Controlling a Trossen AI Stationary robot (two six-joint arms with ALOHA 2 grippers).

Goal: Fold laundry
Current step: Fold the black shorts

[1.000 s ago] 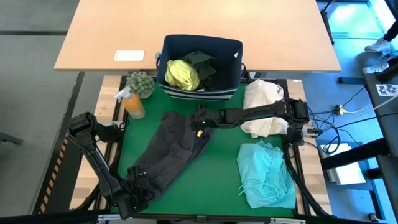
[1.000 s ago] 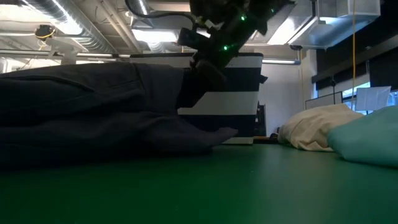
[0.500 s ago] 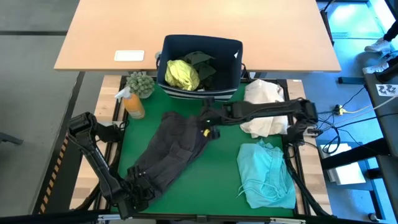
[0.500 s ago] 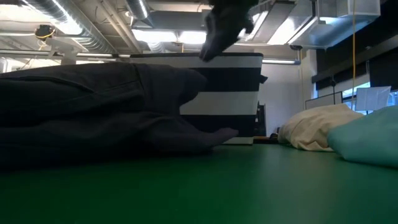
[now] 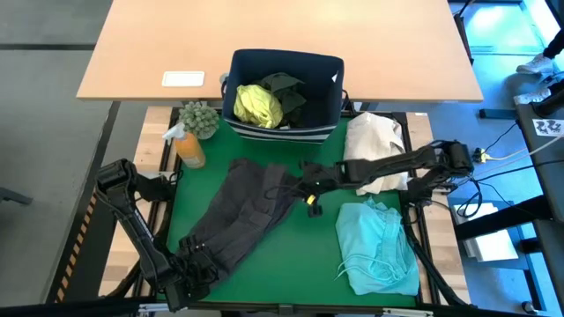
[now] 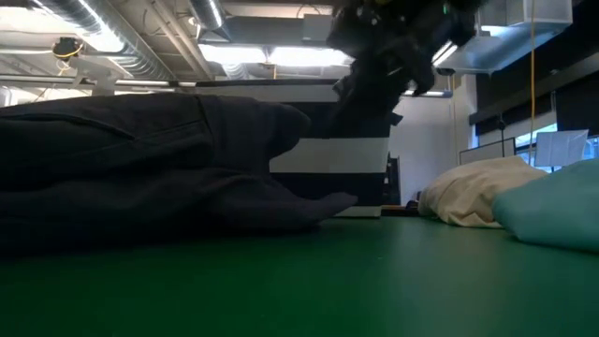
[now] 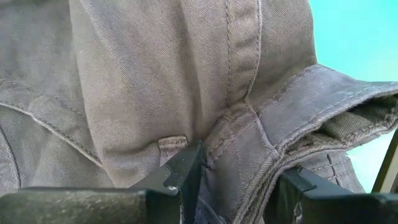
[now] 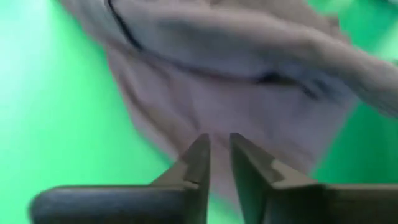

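Charcoal grey trousers (image 5: 242, 216) lie slantwise on the green mat (image 5: 308, 264), legs toward the far side and waistband at the near left. My left gripper (image 5: 196, 271) is shut on that waistband end. My right gripper (image 5: 308, 192) hangs above the mat just right of the trouser legs' far end. Its fingers (image 8: 200, 158) are almost together, with nothing between them. A turquoise garment (image 5: 379, 246) lies folded at the near right. A yellow-green shirt (image 5: 257, 104) and a dark garment sit in the navy bin (image 5: 286, 57). My left gripper pinches the trousers' waistband (image 7: 219, 152) between its two fingers, close to a belt loop (image 7: 171, 144) and the centre seam. The fingers (image 7: 183, 173) come steeply from above, and several layers bunch between them. The waistband end stays down at the mat's near left corner.
A cream cloth bundle (image 5: 374, 154) lies at the mat's far right, under my right arm. An orange spray bottle (image 5: 188, 145) and a small plant (image 5: 198, 117) stand at the far left. The bin stands at the mat's far edge, with a wooden table (image 5: 159, 44) behind it.
My right gripper has drawn away from the trouser legs' far end, toward the table's right edge and a little toward its near edge. In the low view it has swung from in front of the trousers to in front of the bin. The trousers lie as before.
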